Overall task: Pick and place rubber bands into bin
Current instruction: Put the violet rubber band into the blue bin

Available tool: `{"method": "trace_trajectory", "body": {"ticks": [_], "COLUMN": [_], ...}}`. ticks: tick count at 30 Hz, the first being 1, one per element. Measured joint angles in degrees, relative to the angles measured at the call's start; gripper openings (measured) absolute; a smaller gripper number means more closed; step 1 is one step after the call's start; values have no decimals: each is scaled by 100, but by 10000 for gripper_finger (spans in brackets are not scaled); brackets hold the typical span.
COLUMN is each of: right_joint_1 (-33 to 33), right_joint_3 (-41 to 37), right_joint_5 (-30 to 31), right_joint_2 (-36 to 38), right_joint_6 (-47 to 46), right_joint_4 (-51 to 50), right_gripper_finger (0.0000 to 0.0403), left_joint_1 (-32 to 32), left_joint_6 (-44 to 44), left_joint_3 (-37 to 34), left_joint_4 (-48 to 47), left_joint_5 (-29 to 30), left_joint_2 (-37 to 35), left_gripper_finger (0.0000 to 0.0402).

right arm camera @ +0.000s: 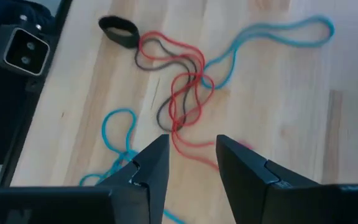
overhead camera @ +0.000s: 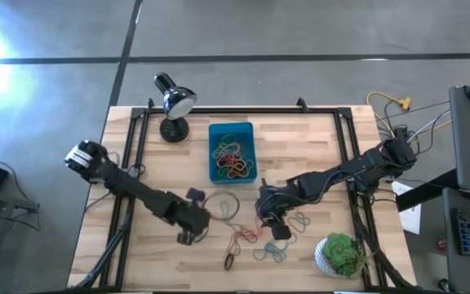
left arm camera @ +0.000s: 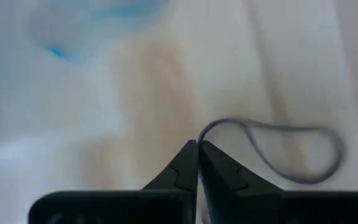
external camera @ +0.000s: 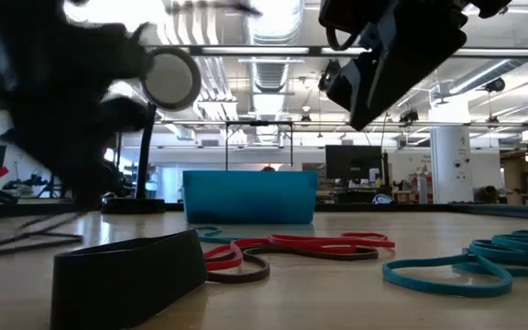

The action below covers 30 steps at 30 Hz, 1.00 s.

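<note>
The teal bin (overhead camera: 231, 131) stands at mid-table, toward the far edge, with a tangle of bands inside, and shows as a blue wall (external camera: 250, 197) in the low view. Loose rubber bands lie near the front: red and brown ones (overhead camera: 243, 237) (right arm camera: 182, 93), blue ones (overhead camera: 300, 219) (right arm camera: 272, 34), and a black one (overhead camera: 229, 261) (external camera: 126, 275). My left gripper (left arm camera: 197, 152) is left of them, shut on a thin dark band (left arm camera: 278, 149). My right gripper (right arm camera: 191, 155) hangs open over the red bands, touching nothing. My left gripper pinches the thin dark band between its two fingertips at one end of the loop (left arm camera: 205, 134). The rest of the loop (overhead camera: 227, 204) reaches out past the fingertips, open and slack. Whether it still lies on the table I cannot tell.
A black desk lamp (overhead camera: 174, 110) stands left of the bin at the far edge. A green plant in a white pot (overhead camera: 341, 255) sits at the near right corner. A black frame rail (overhead camera: 133, 163) runs along the table's sides. Bare wood lies between the bin and the loose bands.
</note>
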<state>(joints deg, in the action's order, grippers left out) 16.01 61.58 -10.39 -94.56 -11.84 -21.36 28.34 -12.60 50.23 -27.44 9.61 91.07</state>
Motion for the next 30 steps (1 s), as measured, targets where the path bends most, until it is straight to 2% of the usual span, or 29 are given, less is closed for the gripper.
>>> {"method": "trace_trajectory", "body": {"ticks": [5,18,25,30], "right_joint_1": [62,177,177,177], "right_joint_3": [0,-27,-31,-31], "right_joint_5": [4,155,184,234], "right_joint_2": [-2,-2,-2,-2], "right_joint_6": [-178,-474,-474,-472], "right_joint_4": [-270,-394,-378,-374], "right_gripper_finger": [125,111,102,104], "left_joint_1": [-200,-958,-1953,-2707], "left_joint_6": [528,2451,3096,3301], "left_joint_3": [180,876,879,867], "left_joint_4": [55,138,131,169], "left_joint_5": [376,1834,2069,2032], "left_joint_2": [-487,-1376,-1395,-1012], "left_gripper_finger": [0,0,0,0]}}
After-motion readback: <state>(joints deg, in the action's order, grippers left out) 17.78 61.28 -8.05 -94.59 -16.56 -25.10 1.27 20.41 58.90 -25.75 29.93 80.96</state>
